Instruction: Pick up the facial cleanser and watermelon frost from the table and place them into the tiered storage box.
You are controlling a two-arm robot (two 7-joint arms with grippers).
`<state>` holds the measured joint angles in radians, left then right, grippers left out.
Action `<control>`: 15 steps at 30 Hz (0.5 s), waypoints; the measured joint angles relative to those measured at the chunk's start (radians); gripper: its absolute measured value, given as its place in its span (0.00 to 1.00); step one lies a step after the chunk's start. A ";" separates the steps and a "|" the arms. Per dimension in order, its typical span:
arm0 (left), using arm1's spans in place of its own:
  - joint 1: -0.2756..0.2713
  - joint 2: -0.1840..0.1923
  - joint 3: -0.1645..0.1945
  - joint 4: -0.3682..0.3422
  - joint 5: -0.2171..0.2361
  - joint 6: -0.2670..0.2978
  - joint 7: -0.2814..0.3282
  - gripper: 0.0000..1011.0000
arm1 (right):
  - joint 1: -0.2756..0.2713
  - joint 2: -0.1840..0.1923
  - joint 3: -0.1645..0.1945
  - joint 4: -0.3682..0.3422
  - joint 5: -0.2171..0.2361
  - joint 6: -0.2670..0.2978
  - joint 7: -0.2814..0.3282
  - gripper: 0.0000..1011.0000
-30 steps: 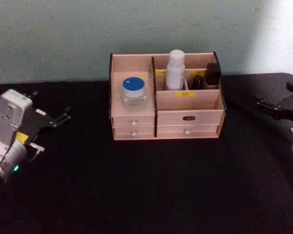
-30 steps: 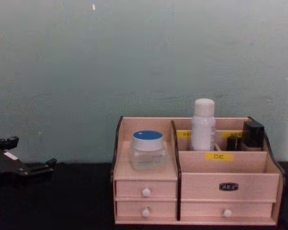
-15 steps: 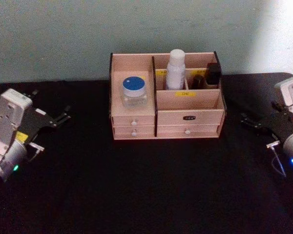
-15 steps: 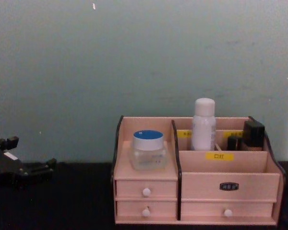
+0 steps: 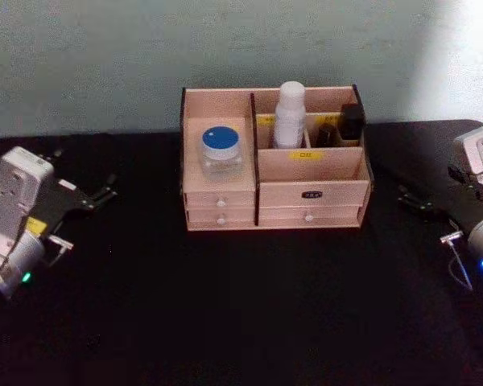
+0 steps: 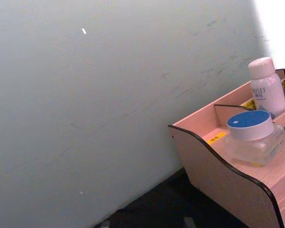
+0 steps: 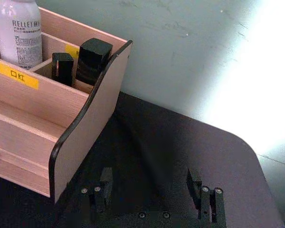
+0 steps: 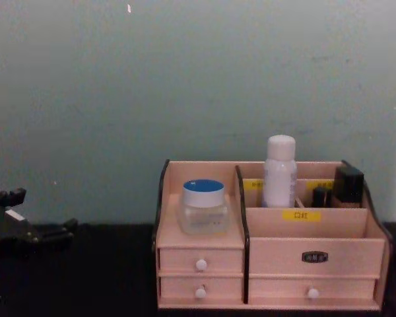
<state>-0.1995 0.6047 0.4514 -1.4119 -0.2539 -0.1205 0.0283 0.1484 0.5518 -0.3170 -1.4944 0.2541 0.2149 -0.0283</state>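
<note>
On the black table, against the pale wall, stands the tiered storage box, the largest object, with both task items already inside it. Its rear right section holds the facial cleanser, upright and rising above the back rim, beside two small black bottles. Its left tier carries the watermelon frost, upright with the blue lid uppermost, resting above the two left drawers. No item remains loose on the table, so the task appears complete, with nothing left except perhaps parking the arms. The left gripper hangs well to the left of the box, low over the table, its fingers spread and holding nothing. The right gripper hangs well to the right of the box; the right wrist view shows its fingers wide apart with bare table between them. Compared with one second ago, the box and its contents are unchanged, and the left arm has hardly shifted; the right arm, then barely entering at the view's right edge, has swung inward, so that its white wrist housing now shows.
</note>
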 joint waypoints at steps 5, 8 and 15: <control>0.000 0.000 0.000 0.000 0.000 0.000 0.000 0.99 | -0.001 0.001 0.001 -0.002 0.002 0.000 0.001 0.99; 0.000 0.000 0.000 0.000 0.000 0.000 0.000 0.99 | -0.001 0.002 0.001 -0.003 0.003 0.000 0.001 0.99; 0.000 0.000 0.000 0.000 0.000 0.000 0.000 0.99 | -0.002 0.003 0.002 -0.004 0.005 0.001 0.002 0.99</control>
<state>-0.1995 0.6047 0.4514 -1.4119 -0.2539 -0.1205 0.0283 0.1468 0.5547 -0.3147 -1.4988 0.2588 0.2156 -0.0266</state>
